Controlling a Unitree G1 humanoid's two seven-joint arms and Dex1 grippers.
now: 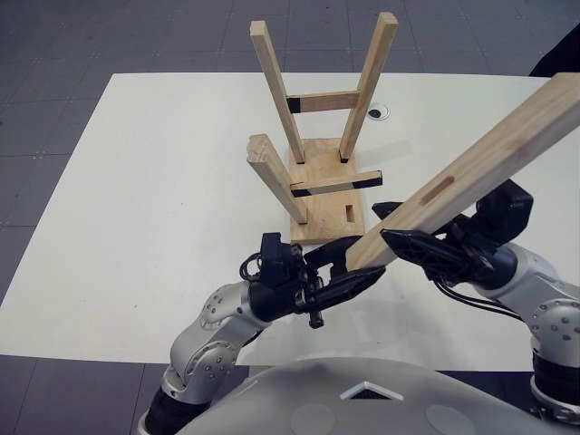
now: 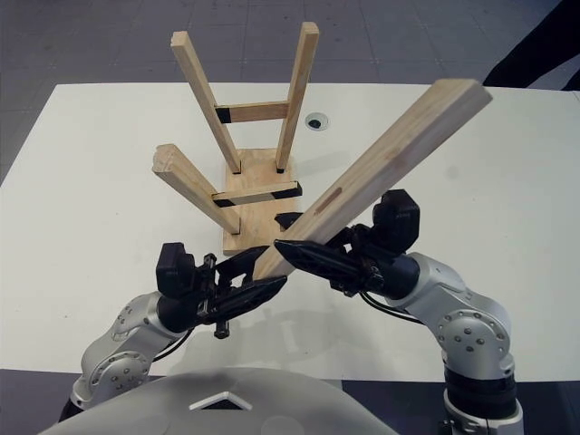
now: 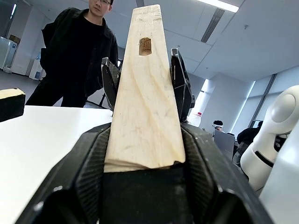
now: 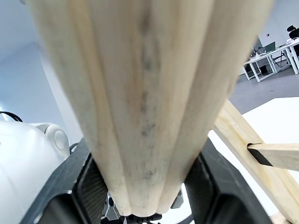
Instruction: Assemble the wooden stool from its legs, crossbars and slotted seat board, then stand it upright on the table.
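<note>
- Grip first: the left pincer (image 1: pixel 353 265) was pinching the lower end of the loose leg (image 1: pixel 471 154), with its two fingers pressed against opposite faces of the wood.
- In the left wrist view, that leg (image 3: pixel 145 102) ran straight out between the dark fingers (image 3: pixel 91 158), and its cut end sat deep between them.
- The right pincer (image 1: pixel 391 225) was clamped on the same leg just above the left one — the two sat close beside each other.
- In the right wrist view, the wood (image 4: pixel 149 93) sat tight between that pincer's fingers (image 4: pixel 79 186).
- From the pincers, the loose leg slanted up and away to the robot's right, clear of the table (image 1: pixel 136 181). A mortise (image 1: pixel 438 188) showed in its face just past the right pincer.
- The seat board (image 1: pixel 326 207) lay flat on the table just ahead of both pincers.
- Three legs rose from the board: the back left leg (image 1: pixel 276 91), the back right leg (image 1: pixel 367 86) and the front left leg (image 1: pixel 276 186).
- The far crossbar (image 1: pixel 323 101) joined the two back legs.
- The near crossbar (image 1: pixel 335 184) ran from the front left leg toward the right, and its black-tipped end met no leg.
- A slot (image 1: pixel 350 214) at the board's near right corner stood open — just ahead of the held leg's lower end, and apart from it.
</note>
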